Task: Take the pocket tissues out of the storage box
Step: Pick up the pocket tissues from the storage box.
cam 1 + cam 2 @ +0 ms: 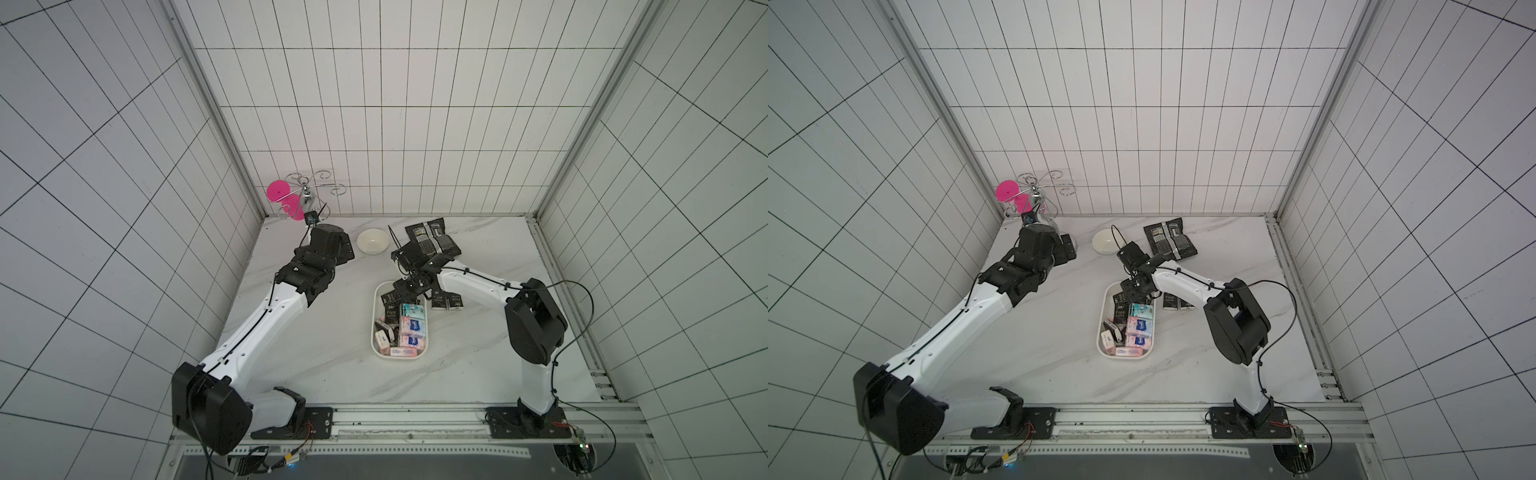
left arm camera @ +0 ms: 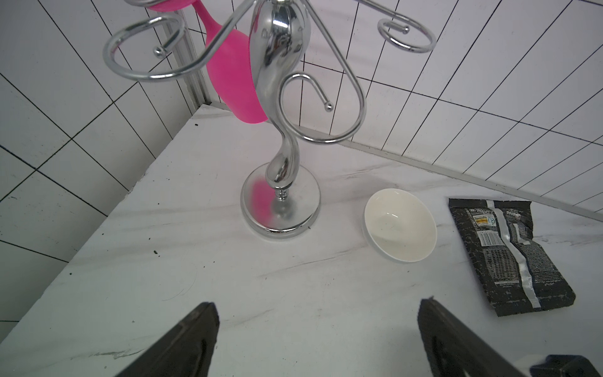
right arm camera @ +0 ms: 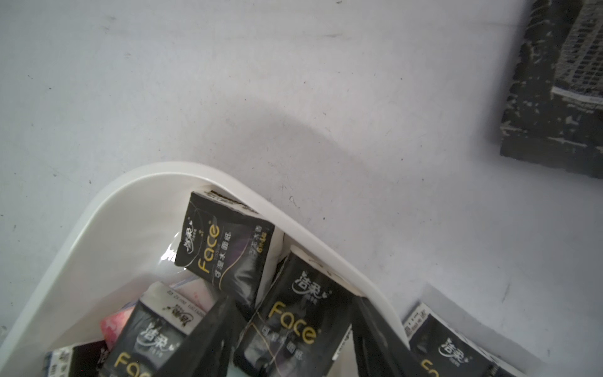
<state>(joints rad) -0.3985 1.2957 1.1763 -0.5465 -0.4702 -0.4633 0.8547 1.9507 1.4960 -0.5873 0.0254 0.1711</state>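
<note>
Right gripper (image 3: 292, 302) straddles a black tissue packet (image 3: 287, 329) in the storage box (image 3: 130, 186), grip unclear to me; squeeze firmly, lift straight up.

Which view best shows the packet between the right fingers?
Right wrist: the black Face packet is close enough to read, by the box wall, fingers either side. In both top views the right gripper hides most of it. Left wrist shows none of it.

Bright even light, soft shadows, chrome stand (image 2: 277, 49) glare, near pocket tissues (image 3: 287, 329) blurred
</note>
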